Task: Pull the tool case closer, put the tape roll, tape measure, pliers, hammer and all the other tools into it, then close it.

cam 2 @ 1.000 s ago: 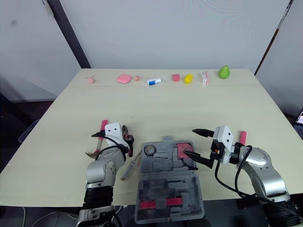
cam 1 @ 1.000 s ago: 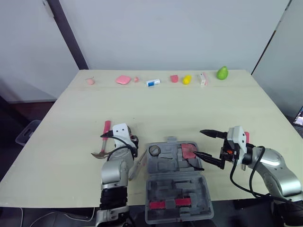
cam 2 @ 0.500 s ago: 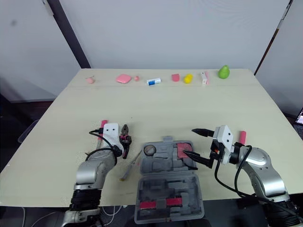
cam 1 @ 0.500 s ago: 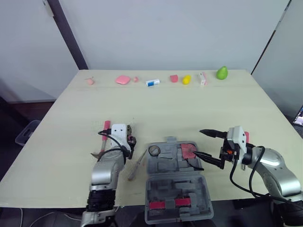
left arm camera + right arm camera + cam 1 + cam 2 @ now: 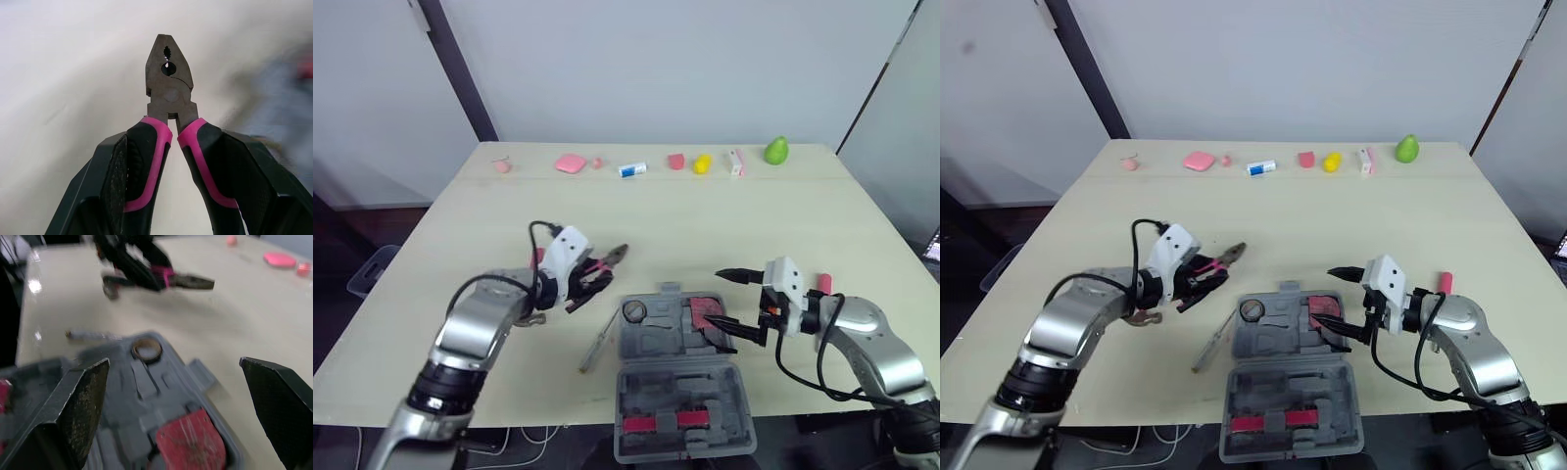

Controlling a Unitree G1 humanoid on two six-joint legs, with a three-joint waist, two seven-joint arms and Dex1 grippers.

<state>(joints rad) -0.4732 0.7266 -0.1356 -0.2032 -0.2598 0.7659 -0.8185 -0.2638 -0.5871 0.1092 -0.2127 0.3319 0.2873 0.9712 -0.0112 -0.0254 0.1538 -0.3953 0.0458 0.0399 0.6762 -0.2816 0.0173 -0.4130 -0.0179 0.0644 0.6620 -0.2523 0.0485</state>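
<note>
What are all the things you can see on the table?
table: one, beige, under everything
tool case: one, grey, open, near front edge
tape roll: one, dark ring, in the case
tape measure: one, red, in the case beside the tape roll
pliers: one, pink-and-black handles, held above the table
screwdriver: one, pale, left of the case
hammer: one, metal head, under left arm
small objects: eight, pink, blue-white, yellow, green, far edge row
left end effector: black, gripping the pliers
right end effector: black, open, over the case
</note>
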